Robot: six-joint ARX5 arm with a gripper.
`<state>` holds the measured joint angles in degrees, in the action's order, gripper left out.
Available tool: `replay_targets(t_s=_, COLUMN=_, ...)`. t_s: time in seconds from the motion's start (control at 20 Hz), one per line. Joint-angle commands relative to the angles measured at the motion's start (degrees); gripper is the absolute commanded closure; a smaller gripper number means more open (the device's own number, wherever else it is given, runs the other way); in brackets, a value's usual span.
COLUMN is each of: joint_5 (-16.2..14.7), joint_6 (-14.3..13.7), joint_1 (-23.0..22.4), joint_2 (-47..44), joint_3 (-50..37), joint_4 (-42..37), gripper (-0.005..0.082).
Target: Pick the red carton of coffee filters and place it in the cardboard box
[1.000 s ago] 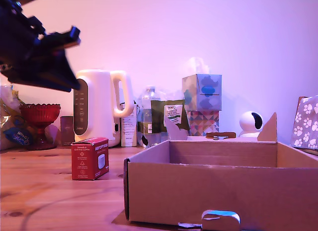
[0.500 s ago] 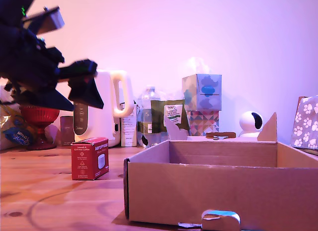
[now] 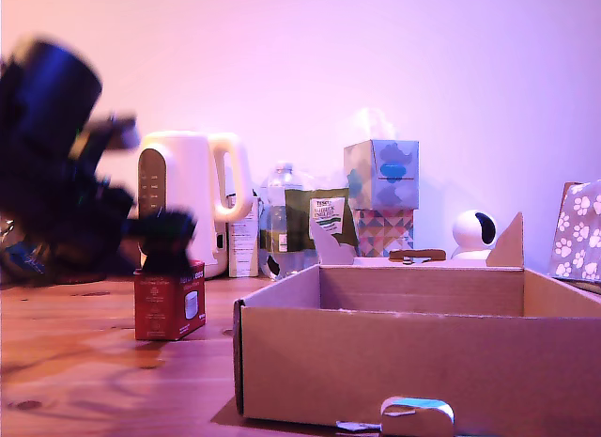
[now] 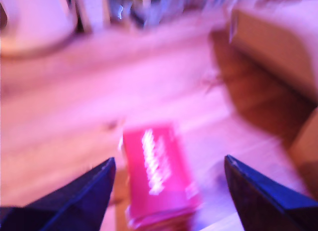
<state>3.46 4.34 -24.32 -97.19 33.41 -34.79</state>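
Dropping fast from high at the exterior view's left, the claw has come right down over the carton within the last second; its fingers were level with the kettle's upper part before and now its blurred tip sits at the carton's top edge. Whether it touches yet is lost in the motion blur. The carton has not shifted: it stands on the worktop directly under the claw, a little apart from the box, which lies off to the exterior view's right of the claw. This looks like the final approach before the grasp, with nothing lifted so far. Behind the claw a row of clutter lines the wall: the kettle, a bottle, stacked tissue boxes and a small white camera. The room is dim, washed in purple light.

From the wrist, the claw is spread wide, its two dark fingers either side of the carton with clear gaps on both. The carton lies between them on bare wood, white lettering facing up. The box wall shows beyond the claw, to one side. Everything here is smeared by movement.
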Motion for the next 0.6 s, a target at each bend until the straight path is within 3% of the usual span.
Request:
replay_targets(t_s=0.0, joint_5=-1.33, joint_6=0.2, joint_1=0.66, joint_2=-2.23, joint_3=1.53, joint_4=0.13, gripper=0.0131)
replay_targets(t_s=0.1, joint_5=-4.28, joint_6=0.2, joint_1=1.07, joint_2=-3.23, joint_3=2.45, joint_4=1.16, gripper=0.0154)
replay_targets(t_s=0.2, joint_5=-4.55, joint_6=0.33, joint_1=1.07, joint_2=-3.34, joint_3=2.95, joint_4=2.05, gripper=0.0231)
replay_targets(t_s=0.35, joint_5=-4.59, joint_6=0.11, joint_1=1.27, joint_2=-3.34, joint_3=3.91, joint_4=4.07, gripper=0.0502)
replay_targets(t_s=0.4, joint_5=-4.57, joint_6=0.11, joint_1=1.44, joint_2=-3.32, joint_3=4.11, joint_4=4.68, gripper=0.054)
replay_targets(t_s=0.55, joint_5=-4.57, joint_6=-0.11, joint_1=1.55, joint_2=-1.42, joint_3=4.22, joint_4=7.76, gripper=0.0539)
